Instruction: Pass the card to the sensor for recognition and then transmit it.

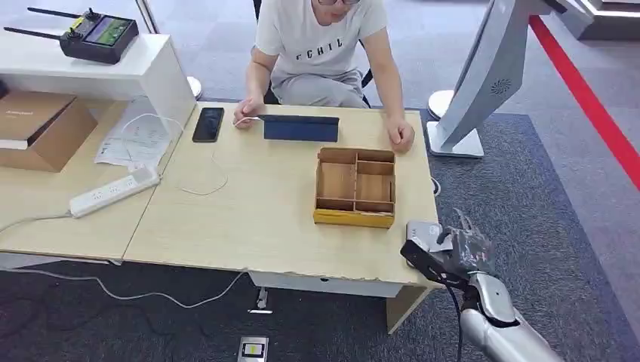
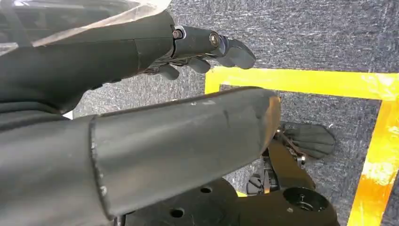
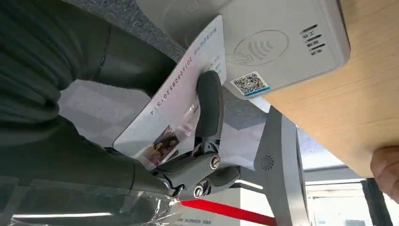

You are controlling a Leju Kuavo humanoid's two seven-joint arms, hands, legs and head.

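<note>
My right hand [image 1: 456, 253] hovers at the table's front right corner and pinches a white card [image 3: 176, 101] between thumb and fingers. The card carries printed numbers and a small photo. It is held just beside the white sensor [image 3: 263, 42], a flat reader with a contactless symbol and a QR sticker, which lies on the table corner [image 1: 423, 232]. The card's edge is near the reader; I cannot tell if they touch. My left hand [image 2: 202, 49] hangs over the floor with fingers loosely extended, holding nothing.
A wooden divided box [image 1: 355, 186] stands just behind the sensor. A person [image 1: 321, 45] sits across the table with hands near a dark tablet [image 1: 300, 127] and a phone [image 1: 208, 124]. A power strip [image 1: 113, 191] lies left. A white stand [image 1: 483, 83] rises at right.
</note>
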